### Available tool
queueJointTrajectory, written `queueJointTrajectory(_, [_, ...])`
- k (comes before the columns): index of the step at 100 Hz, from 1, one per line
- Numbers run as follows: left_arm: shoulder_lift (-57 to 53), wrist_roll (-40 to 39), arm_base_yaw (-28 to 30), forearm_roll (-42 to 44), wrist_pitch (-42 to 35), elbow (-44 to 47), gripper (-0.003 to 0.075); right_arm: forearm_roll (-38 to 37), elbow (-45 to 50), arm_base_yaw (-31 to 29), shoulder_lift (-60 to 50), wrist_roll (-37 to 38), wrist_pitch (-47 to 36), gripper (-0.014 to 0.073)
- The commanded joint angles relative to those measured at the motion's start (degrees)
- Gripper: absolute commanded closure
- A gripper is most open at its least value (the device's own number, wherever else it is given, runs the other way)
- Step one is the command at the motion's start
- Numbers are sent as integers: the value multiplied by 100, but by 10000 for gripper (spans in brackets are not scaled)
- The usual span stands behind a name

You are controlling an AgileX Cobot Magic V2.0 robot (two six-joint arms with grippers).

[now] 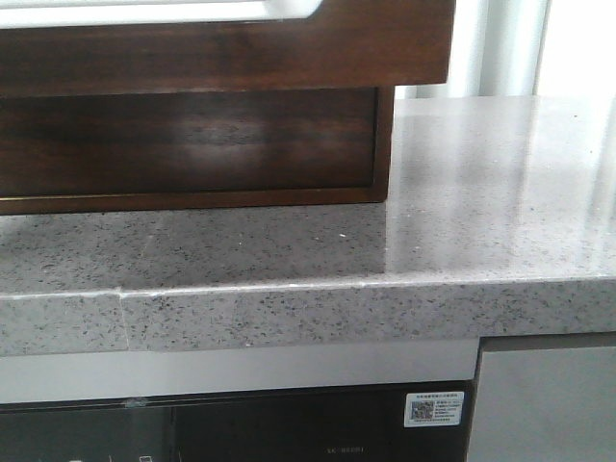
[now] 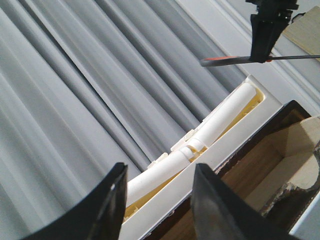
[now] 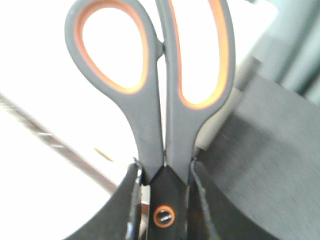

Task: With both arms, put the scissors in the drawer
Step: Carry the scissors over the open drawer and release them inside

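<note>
The scissors, with grey handles and orange-lined loops, are clamped near their pivot by my right gripper, handles pointing away from the wrist. In the left wrist view the scissors show edge-on, held high by the right gripper. My left gripper is open and empty, apart from the scissors. The dark brown drawer stands pulled out at the top of the front view, pale inside. No arm shows in the front view.
The wooden case sits on a grey speckled counter. Grey curtains and a white pipe lie beyond my left fingers. A dark brown wooden edge is beside them; drawer or case, I cannot tell.
</note>
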Motion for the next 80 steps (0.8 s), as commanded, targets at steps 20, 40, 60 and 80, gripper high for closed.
queueJointTrajectory(20, [62,-80,-29,-225,-189,-188,437,111,-233,1318,-58,-881,-503,665])
queueJointTrajectory(40, [62,-80,-29,-225,-189,-188,437,111,-233,1840,304,-1216,-423,665])
queueJointTrajectory(60, [62,-80,-29,-225,-189,-188,437,111,-233,2067,760,-1403,-178,665])
queueJointTrajectory(80, [62,-80,-29,-225,-189,-188,437,101,-233,2070,1185,-1507,82,665])
